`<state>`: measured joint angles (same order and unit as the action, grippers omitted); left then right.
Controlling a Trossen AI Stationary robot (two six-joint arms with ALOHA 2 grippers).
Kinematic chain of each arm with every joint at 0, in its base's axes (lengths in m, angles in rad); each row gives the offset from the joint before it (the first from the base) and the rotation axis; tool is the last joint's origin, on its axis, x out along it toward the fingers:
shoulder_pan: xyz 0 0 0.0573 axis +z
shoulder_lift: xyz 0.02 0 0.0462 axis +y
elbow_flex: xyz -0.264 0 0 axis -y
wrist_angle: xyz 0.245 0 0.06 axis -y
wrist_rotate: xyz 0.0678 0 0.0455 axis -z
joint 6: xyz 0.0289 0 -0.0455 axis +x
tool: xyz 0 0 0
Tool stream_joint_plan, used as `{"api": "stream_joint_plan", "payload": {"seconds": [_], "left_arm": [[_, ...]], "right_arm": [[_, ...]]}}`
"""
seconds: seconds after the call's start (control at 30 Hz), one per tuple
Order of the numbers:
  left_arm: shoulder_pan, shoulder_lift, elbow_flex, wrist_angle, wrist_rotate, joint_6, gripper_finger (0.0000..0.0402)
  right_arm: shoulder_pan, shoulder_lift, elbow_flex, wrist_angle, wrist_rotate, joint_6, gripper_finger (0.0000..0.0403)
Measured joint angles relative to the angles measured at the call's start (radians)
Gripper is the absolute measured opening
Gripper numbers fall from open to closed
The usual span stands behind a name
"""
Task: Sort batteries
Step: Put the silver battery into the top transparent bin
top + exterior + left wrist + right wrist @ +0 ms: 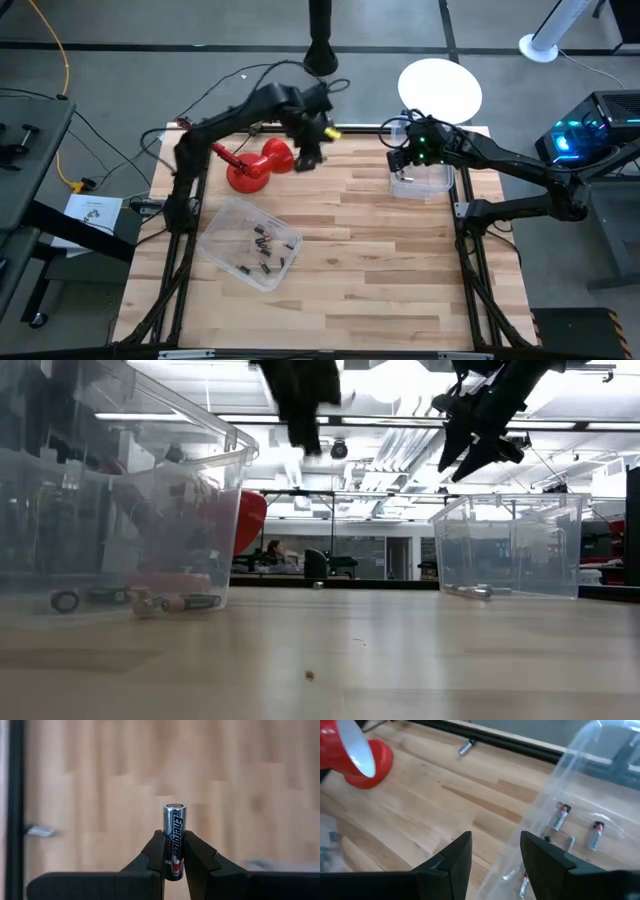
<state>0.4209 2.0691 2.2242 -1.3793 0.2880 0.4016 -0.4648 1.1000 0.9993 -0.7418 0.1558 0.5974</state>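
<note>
My left gripper (174, 865) is shut on a silvery battery (174, 827) and hangs above the table beside the red desk lamp (258, 167); it also shows at the top of the low view (303, 435). My right gripper (495, 847) is open and touches nothing. It hovers over the near-left rim of the right clear bin (425, 182). Silvery batteries (560, 817) lie on that bin's floor. Dark batteries (264, 248) lie on the floor of the left clear bin (228, 222). One loose battery (466, 747) lies on the wood near the table's far edge. My left gripper pinches the silvery battery between its two fingers by the lower half of its body (173, 851). The battery lies along the fingers, and its free end (175, 807) sticks out past their tips. It is lifted clear, high over the tabletop.
The red desk lamp stands on its base left of my left gripper (310, 152). A white round disc (440, 88) sits beyond the table's far edge. Bare wood (370, 260) stretches between the two bins and toward the near edge. A small crumb (310, 675) lies on the near tabletop.
</note>
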Motion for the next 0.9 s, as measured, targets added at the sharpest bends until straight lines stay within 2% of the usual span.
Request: {"api": "stream_joint_plan", "payload": {"seconds": [0.2,0.3,0.4,0.5,0.6,0.8,0.9], "left_arm": [[-0.236,-0.180,0.000,-0.151,0.029,-0.094,0.0031],[-0.361,-0.245,-0.041,-0.195,0.026,-0.232,0.0031],[-0.488,-0.306,-0.140,-0.172,0.019,-0.382,0.0031],[-0.602,-0.366,-0.289,-0.170,0.002,-0.490,0.0031],[-0.688,-0.413,-0.488,-0.119,-0.010,-0.584,0.0031],[-0.759,-0.506,-0.877,0.290,0.046,-0.741,0.0047],[-0.745,-0.529,-1.007,0.384,0.033,-0.776,0.0046]], "right_arm": [[0.000,0.000,0.000,0.099,-0.021,-0.030,0.0162],[0.000,0.000,0.000,0.153,-0.047,-0.049,0.0162],[0.001,0.000,0.000,0.191,-0.087,-0.056,0.0162],[0.001,0.000,0.000,0.213,-0.126,-0.057,0.0162],[0.001,0.000,0.000,0.254,-0.182,-0.083,0.0162],[0.001,0.000,0.000,0.382,-0.241,-0.079,0.0162],[0.001,0.001,0.000,0.445,-0.263,-0.066,0.0162]]}}
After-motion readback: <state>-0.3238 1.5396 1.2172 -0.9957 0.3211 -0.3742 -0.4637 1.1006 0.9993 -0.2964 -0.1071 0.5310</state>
